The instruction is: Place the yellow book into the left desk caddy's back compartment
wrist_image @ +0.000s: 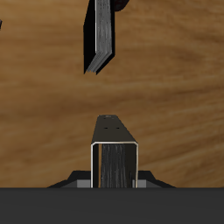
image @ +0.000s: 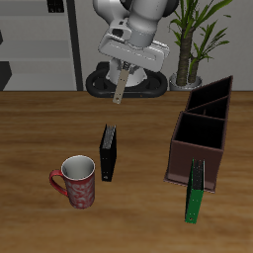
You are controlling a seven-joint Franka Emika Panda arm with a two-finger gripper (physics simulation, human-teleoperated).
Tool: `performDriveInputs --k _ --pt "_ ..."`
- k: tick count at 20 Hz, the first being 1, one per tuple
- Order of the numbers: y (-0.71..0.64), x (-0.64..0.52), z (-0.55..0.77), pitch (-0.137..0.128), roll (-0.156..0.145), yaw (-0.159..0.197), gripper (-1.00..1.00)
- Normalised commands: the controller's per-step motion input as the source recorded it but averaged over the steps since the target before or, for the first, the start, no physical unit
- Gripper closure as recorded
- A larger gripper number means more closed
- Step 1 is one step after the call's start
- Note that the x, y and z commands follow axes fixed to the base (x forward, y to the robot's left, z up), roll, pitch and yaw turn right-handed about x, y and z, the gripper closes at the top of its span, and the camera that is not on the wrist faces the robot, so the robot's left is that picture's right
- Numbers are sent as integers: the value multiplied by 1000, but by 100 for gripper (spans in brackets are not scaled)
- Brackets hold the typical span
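My gripper [image: 120, 73] is shut on the yellow book [image: 119, 89], a thin tan-sided book that hangs below the fingers, well above the table at the back. In the wrist view the book [wrist_image: 116, 156] shows its grey striped face, clamped in the gripper [wrist_image: 115, 182]. The left desk caddy [image: 181, 146], a long dark maroon open box with partitions, stands off to the side, apart from the gripper. Its far end section [image: 217, 91] is open and dark inside.
A black book [image: 108, 153] stands upright on the table below and in front of the gripper; it also shows in the wrist view [wrist_image: 100, 35]. A green book [image: 196, 190] stands upright just in front of the caddy's near end. A red mug [image: 77, 182] stands near the front edge.
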Motion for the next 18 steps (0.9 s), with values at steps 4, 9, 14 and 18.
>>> performDriveInputs --k 4,9,14,18 --pt "826 15 269 -27 108 31 100" --pt "446 43 134 -13 14 19 100" --pt "642 -8 131 -19 72 -13 100" --pt "459 42 104 -6 68 -33 100"
